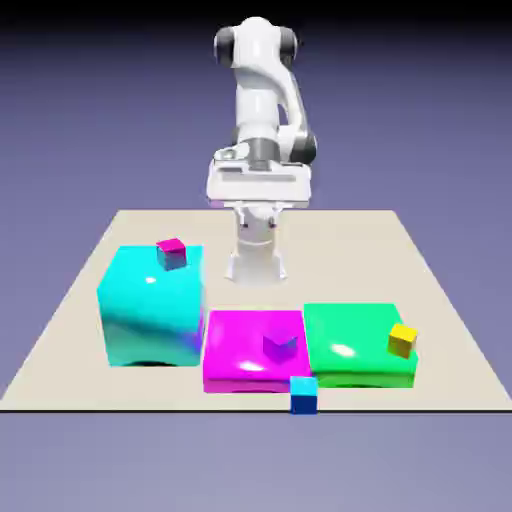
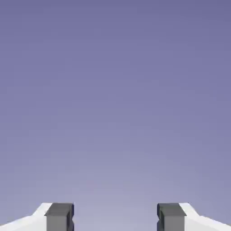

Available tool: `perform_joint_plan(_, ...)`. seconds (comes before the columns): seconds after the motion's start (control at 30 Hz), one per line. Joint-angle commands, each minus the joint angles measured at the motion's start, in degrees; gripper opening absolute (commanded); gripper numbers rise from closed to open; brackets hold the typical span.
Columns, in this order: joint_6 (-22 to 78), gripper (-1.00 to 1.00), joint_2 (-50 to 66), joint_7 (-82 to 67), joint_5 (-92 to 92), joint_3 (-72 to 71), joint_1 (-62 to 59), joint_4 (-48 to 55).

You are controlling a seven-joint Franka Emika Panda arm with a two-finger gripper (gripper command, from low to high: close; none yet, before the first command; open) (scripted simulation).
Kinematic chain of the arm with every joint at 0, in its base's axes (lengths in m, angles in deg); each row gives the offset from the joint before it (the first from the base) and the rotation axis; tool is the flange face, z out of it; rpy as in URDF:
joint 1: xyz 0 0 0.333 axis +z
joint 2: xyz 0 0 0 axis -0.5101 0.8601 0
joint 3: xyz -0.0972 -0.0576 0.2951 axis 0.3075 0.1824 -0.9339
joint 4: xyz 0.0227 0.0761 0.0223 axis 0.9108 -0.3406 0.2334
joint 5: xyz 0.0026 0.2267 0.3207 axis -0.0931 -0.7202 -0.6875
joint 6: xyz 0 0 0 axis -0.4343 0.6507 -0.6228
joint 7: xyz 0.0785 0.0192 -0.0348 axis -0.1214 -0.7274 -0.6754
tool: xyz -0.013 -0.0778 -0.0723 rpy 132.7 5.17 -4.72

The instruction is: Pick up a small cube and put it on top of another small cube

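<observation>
- White robot arm (image 1: 258,95), exterior view: its base stands at the far part of the pale tabletop (image 1: 340,255), and its upper links are raised above the blocks.
- Gripper (image 1: 257,222): spread, with a wide gap between its two grey fingertips (image 2: 60,217); nothing is held between them. In the exterior view it hangs in front of the arm's base, apart from every cube.
- Cyan block (image 1: 155,315), at the exterior view's left: the tallest of the three large blocks, with rounded edges and a glossy surface.
- Crimson-topped small cube (image 1: 172,254): seen at the upper face of the cyan block, toward the exterior view's right side of it; its sides are darker and tinted grey-blue.
- Magenta block (image 1: 238,350), middle of the row: low and flat, its sides close beside the cyan and green blocks. Whether they touch cannot be told.
- Purple small cube (image 1: 280,345): seen against the upper face of the magenta block, turned at an angle, its colour close to that of the block.
- Green block (image 1: 350,345), at the exterior view's right: also low and flat, with a bright highlight.
- Yellow small cube (image 1: 403,341): seen against the green block near its outer side, slightly turned.
- Blue small cube (image 1: 304,396): at the near edge of the tabletop, in front of the magenta block's corner.
- Hand view: plain blue-violet backdrop (image 2: 115,99) fills the field beyond the fingertips.
</observation>
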Motion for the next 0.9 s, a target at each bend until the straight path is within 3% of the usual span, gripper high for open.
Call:
perform_joint_plan(0.0,1.4,0.0,2.1,0.8,0.3,-0.7,-0.4,1.5)
perform_joint_plan(0.87,37.0,0.0,56.1,20.2,9.3,-18.6,-9.8,39.7)
